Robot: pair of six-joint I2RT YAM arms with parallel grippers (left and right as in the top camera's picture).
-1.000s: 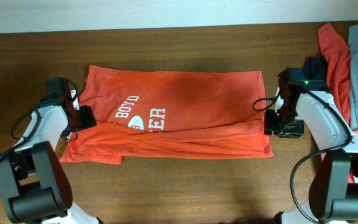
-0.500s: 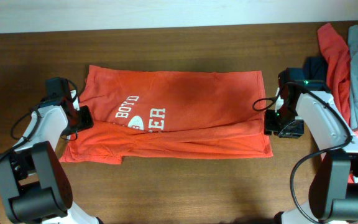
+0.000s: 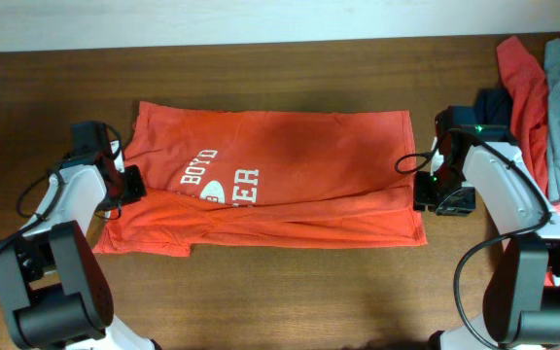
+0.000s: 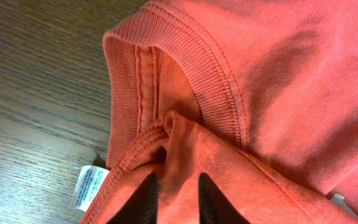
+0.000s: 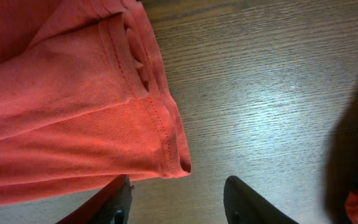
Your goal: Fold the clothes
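The orange-red T-shirt (image 3: pixel 299 185) with white lettering lies flat in the middle of the table, folded once along its length. My left gripper (image 3: pixel 129 183) is at the shirt's left edge by the collar. In the left wrist view its fingers (image 4: pixel 178 193) are part open over a raised ridge of the T-shirt (image 4: pixel 278 74) beside the ribbed neckband. My right gripper (image 3: pixel 426 192) is at the shirt's right edge. In the right wrist view its fingers (image 5: pixel 179 199) are wide open over bare wood, with the T-shirt's hem (image 5: pixel 61 106) just ahead of the left finger, not held.
A pile of other clothes (image 3: pixel 552 107), red, grey-blue and pink, lies at the back right corner, with a navy garment (image 3: pixel 494 102) beside the right arm. The wooden table (image 3: pixel 290 292) runs in front of the shirt. A white care label (image 4: pixel 91 185) sticks out at the collar.
My left gripper has partly closed at the cloth. The right arm and the rest of the shirt have not visibly moved.
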